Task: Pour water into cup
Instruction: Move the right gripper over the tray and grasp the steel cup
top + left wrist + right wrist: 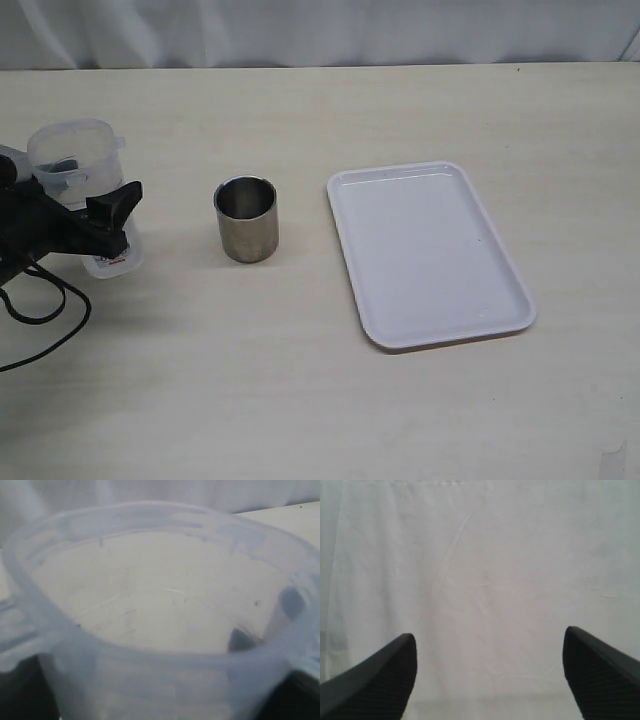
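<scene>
**Item 1 – left gripper (92,203) with pitcher (78,165).** Far left of the table (300,380). The jaws are clamped on the pitcher's wall at mid-height, and the pitcher stands roughly upright. It is clear, thin plastic with a label low on the body. It is probably light and a little springy under squeeze, so a grip below the rim looks sound. Contents: the left wrist view looks into its mouth, but no water level can be made out.

**Item 2 – cup (246,218).** Upright on the table, near the pitcher but apart from it, between pitcher and tray. It is steel with no handle – stiff and smooth, likely light enough to skid or tip if knocked. If held, it is best taken around the wall. The interior is dark and no water is visible in it.

**Item 3 – tray (505,290).** White, rectangular, right of the cup, with nothing lying in it.

**Item 4 – right gripper (490,680).** Seen only in its own wrist view. Jaws spread wide, holding nothing, facing white cloth (485,570).
</scene>
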Controlling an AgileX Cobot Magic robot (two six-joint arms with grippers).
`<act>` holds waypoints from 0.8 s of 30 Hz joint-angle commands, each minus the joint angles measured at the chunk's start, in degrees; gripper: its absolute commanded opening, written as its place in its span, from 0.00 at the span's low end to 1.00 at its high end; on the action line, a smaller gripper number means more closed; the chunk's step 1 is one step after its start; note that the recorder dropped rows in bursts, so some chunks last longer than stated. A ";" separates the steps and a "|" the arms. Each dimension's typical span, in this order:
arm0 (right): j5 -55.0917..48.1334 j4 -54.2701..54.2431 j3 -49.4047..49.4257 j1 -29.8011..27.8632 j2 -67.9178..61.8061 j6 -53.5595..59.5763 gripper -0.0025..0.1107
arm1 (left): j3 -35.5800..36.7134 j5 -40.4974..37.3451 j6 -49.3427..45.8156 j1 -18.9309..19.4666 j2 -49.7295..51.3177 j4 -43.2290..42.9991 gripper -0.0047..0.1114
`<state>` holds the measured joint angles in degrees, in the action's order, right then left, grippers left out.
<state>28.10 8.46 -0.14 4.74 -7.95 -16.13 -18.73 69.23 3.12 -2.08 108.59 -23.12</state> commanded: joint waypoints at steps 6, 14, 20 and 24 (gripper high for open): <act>9.54 10.28 -0.87 0.12 -13.04 -4.42 0.71 | -0.10 0.45 0.10 0.07 0.16 -0.40 0.04; 12.37 38.39 -14.67 0.12 -35.93 -22.68 0.89 | -0.10 0.45 0.10 0.07 0.16 -0.75 0.04; 20.87 41.69 -19.30 0.12 -53.40 -20.93 0.90 | -0.10 0.73 0.10 0.07 0.16 -0.82 0.04; 25.40 42.40 -21.52 0.12 -64.08 -15.76 0.90 | -0.10 0.73 0.10 0.07 0.16 -1.87 0.04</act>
<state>49.65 49.74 -20.25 4.74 -66.12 -35.39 -18.73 69.23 3.12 -2.08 108.59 -23.80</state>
